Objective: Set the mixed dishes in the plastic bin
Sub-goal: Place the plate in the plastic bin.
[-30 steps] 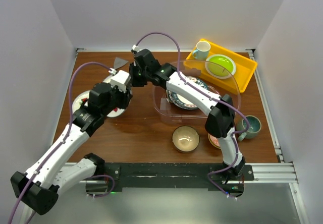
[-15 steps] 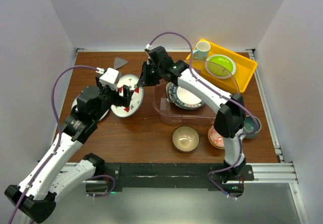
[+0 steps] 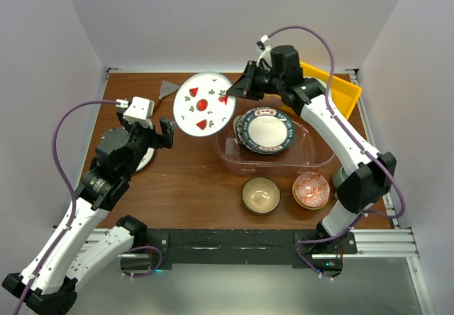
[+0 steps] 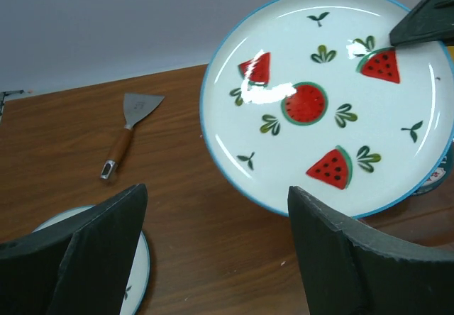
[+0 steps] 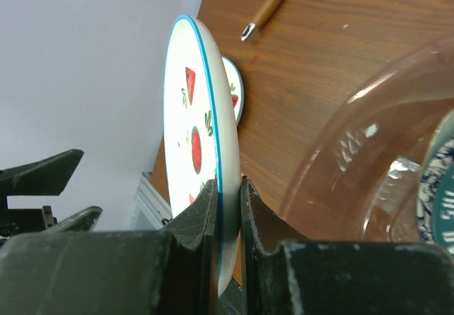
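Note:
A white plate with red watermelon marks (image 3: 202, 104) hangs tilted above the table, left of the clear plastic bin (image 3: 312, 160). My right gripper (image 3: 231, 94) is shut on the plate's right rim; the right wrist view shows the rim pinched between both fingers (image 5: 227, 205). Two plates (image 3: 264, 130), one with a dark-green lettered rim and one blue floral, lie stacked in the bin. My left gripper (image 4: 216, 258) stands open and empty below and left of the plate. The tan bowl (image 3: 260, 194) and red-patterned bowl (image 3: 312, 189) sit in front of the bin. The mug is hidden.
Another white, blue-rimmed plate (image 3: 145, 159) lies on the table under my left arm. A wood-handled scraper (image 3: 169, 88) rests at the back left. The yellow tray (image 3: 344, 89) shows behind my right arm at the back right.
My left gripper opened, let go of the watermelon plate and pulled back. My right gripper kept hold of the plate and carried it up and right, towards the bin.

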